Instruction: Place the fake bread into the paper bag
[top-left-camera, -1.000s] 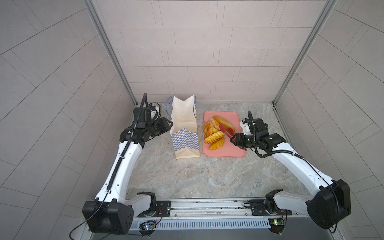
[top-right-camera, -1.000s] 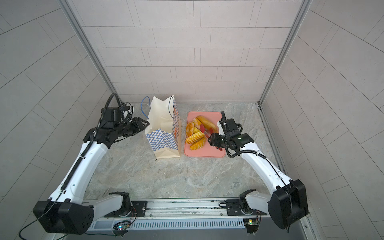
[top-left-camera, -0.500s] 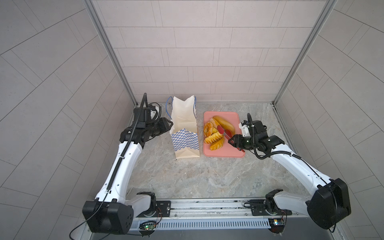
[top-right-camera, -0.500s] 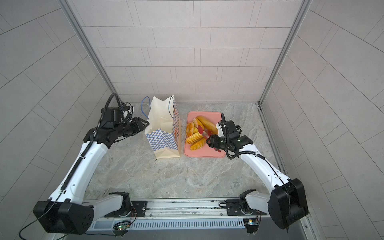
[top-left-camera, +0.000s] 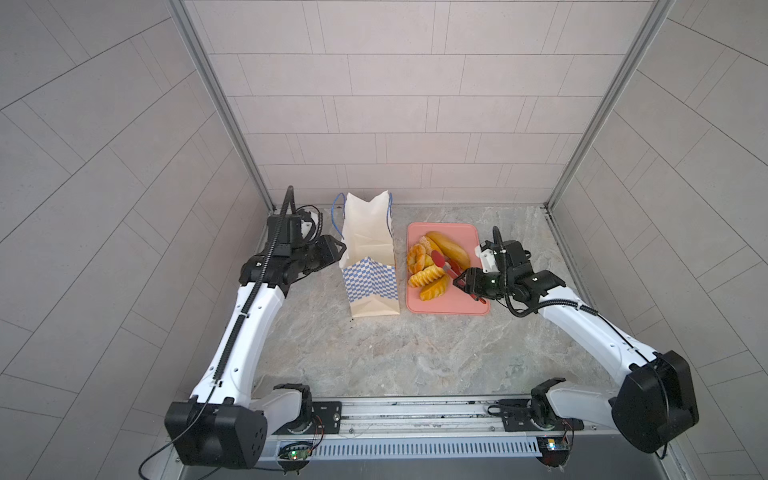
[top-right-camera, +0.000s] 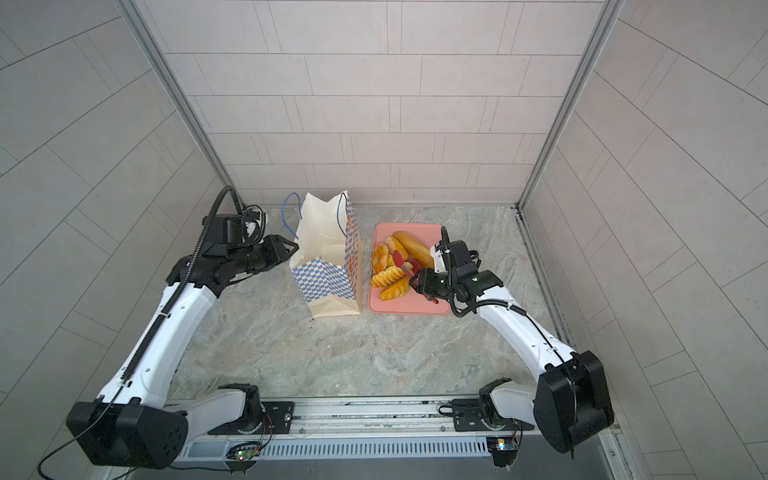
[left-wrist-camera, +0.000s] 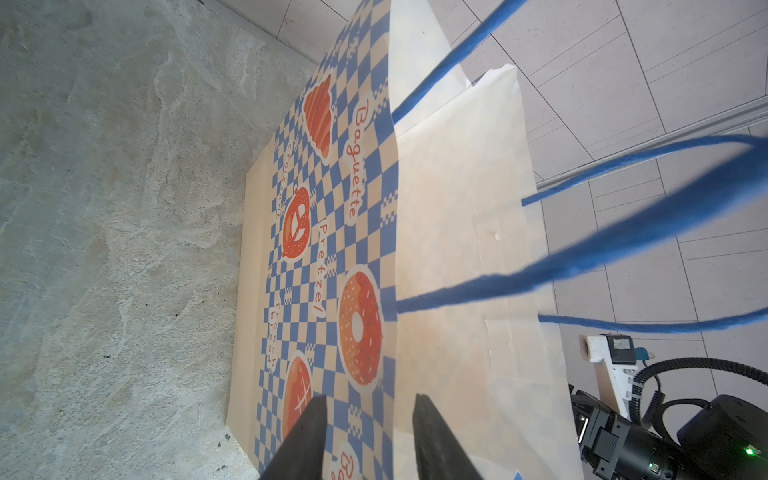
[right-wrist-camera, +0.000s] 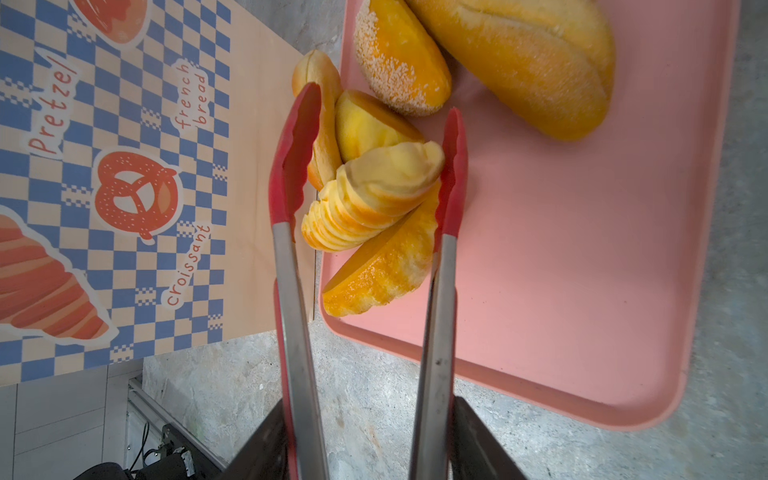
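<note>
We see the left fingers (left-wrist-camera: 309, 436) apart over the tabletop (top-left-camera: 374, 353), straddling the upright paper bag (top-left-camera: 370, 282) rim. Beside the bag lies the tray (top-left-camera: 449, 305); the right fingers (right-wrist-camera: 473, 440) clamp the tongs (right-wrist-camera: 286, 266), whose tips flank one bread piece (right-wrist-camera: 374, 195) on it.

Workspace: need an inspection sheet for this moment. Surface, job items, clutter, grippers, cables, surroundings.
surface: marbled tabletop, dark specks by the bag's base.
job's things: paper bag upright, mouth open, no bread seen inside; fake bread piled on the pink tray.
clutter: nothing seen beyond the tray and red tongs.
grippers: left gripper open, fingers either side of the bag's rim; right gripper shut on the red tongs, tips flanking a ridged pastry.
cables: black cables loop at both wrists; blue cord handles hang loose.
surroundings: grey tiled walls, metal rail in front.
</note>
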